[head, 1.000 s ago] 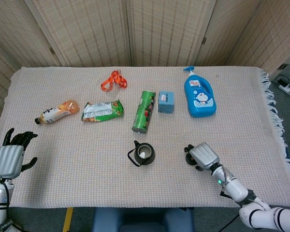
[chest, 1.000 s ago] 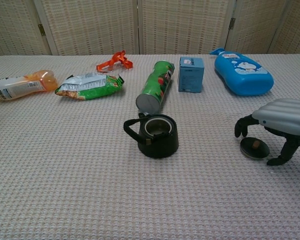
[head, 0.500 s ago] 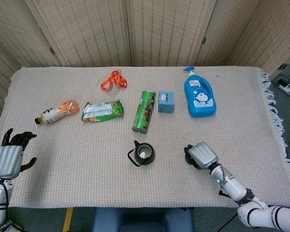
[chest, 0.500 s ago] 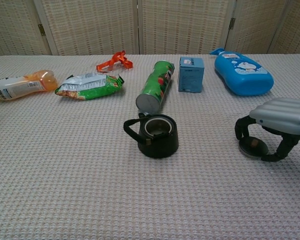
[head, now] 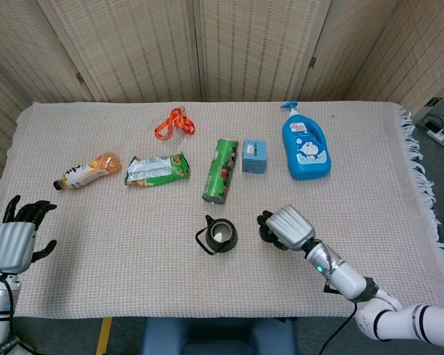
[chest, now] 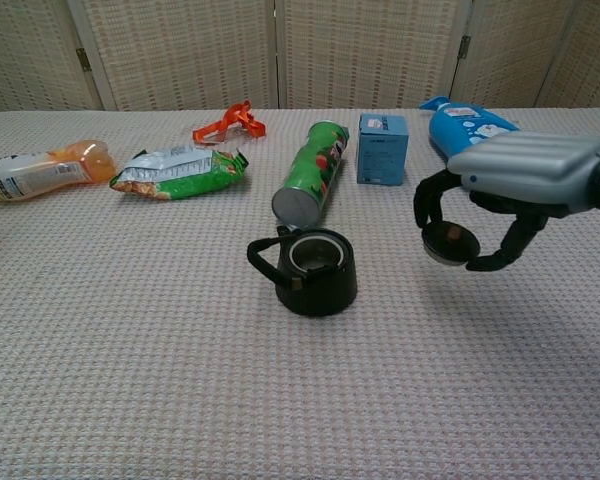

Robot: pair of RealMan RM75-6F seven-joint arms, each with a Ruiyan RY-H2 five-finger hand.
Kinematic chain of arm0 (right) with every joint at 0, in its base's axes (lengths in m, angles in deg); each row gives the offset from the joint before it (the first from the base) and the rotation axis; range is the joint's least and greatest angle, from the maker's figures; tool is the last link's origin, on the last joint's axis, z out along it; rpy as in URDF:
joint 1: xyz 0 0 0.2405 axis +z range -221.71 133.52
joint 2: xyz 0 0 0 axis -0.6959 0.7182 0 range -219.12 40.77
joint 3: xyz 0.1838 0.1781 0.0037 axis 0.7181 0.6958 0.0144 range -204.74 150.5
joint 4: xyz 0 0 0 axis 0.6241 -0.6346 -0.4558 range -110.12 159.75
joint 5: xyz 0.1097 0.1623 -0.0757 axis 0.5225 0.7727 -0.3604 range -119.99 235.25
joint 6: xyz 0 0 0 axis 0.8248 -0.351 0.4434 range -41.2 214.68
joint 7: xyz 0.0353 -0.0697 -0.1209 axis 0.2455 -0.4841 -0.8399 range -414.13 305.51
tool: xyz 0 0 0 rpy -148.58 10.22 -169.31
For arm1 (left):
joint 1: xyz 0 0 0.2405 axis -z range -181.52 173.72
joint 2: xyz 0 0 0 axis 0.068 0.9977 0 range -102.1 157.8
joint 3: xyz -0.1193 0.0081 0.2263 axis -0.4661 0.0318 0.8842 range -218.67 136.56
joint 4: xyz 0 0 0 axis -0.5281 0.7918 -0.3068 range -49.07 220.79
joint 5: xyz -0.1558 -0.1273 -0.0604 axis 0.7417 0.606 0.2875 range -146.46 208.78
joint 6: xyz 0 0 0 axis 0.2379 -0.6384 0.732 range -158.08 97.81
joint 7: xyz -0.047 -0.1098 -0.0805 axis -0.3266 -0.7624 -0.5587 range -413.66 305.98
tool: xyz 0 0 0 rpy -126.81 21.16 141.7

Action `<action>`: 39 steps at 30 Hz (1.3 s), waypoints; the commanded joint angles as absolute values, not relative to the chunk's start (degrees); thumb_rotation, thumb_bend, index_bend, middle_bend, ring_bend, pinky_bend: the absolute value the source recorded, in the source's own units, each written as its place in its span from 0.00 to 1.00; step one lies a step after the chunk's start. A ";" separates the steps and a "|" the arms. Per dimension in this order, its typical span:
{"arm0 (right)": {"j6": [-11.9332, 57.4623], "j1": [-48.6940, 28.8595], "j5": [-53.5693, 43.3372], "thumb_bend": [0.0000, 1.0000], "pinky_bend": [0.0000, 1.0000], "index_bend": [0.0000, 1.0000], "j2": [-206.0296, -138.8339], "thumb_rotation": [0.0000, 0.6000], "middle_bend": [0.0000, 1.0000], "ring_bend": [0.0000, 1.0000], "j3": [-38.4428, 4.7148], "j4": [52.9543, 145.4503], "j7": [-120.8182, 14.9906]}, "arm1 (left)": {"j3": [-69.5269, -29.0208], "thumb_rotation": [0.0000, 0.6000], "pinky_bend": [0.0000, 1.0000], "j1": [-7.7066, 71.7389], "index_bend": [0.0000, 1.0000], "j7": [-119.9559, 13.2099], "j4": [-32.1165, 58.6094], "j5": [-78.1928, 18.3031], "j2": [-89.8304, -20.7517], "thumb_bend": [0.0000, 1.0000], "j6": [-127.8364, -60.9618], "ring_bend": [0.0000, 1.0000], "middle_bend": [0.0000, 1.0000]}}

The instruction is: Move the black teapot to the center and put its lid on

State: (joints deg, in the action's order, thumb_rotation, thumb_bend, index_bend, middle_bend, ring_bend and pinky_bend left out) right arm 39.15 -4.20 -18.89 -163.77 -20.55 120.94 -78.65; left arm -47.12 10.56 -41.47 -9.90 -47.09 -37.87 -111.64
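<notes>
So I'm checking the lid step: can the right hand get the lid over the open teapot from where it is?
Probably yes. The right hand holds the lid above the cloth, beside the teapot, with nothing standing between them.

Two silver-backed hands with black fingers
The right hand (chest: 500, 195) has a ribbed grey shell over black fingers (chest: 425, 200), on a white-and-silver forearm with a small green light; the left hand (head: 16, 237) shows the same ribbed grey back.

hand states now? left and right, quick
Left hand: open, holding nothing.
Right hand: holding the teapot lid above the table.
</notes>
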 commanded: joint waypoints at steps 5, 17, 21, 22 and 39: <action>43.48 1.94 -14.43 0.37 0.76 0.41 -166.40 1.00 0.39 0.86 -17.74 121.75 -82.74 | -47.37 1.00 0.00 10.31 0.23 -41.07 -11.15 -47.46 -37.08 0.19 -112.03 0.18 0.19; 46.21 9.39 -7.00 0.37 0.76 0.41 -172.35 1.00 0.38 0.86 -16.65 117.23 -87.52 | -47.39 1.00 0.00 9.84 0.23 -40.98 -12.84 -47.44 -35.96 0.19 -111.77 0.18 0.19; 46.58 11.44 -4.28 0.37 0.76 0.41 -173.56 1.00 0.37 0.86 -16.85 116.52 -89.22 | -47.53 1.00 0.00 9.83 0.23 -40.94 -12.87 -47.41 -35.92 0.19 -111.72 0.18 0.19; 46.62 11.90 -3.70 0.37 0.76 0.41 -173.83 1.00 0.37 0.86 -16.94 116.39 -89.62 | -47.57 1.00 0.00 9.80 0.23 -41.02 -12.82 -47.39 -35.93 0.20 -111.73 0.18 0.19; 44.48 17.82 3.69 0.37 0.76 0.24 -176.45 1.00 0.25 0.85 -19.43 116.17 -94.87 | -47.69 1.00 0.00 9.43 0.23 -42.09 -11.94 -47.17 -35.93 0.19 -111.41 0.18 0.19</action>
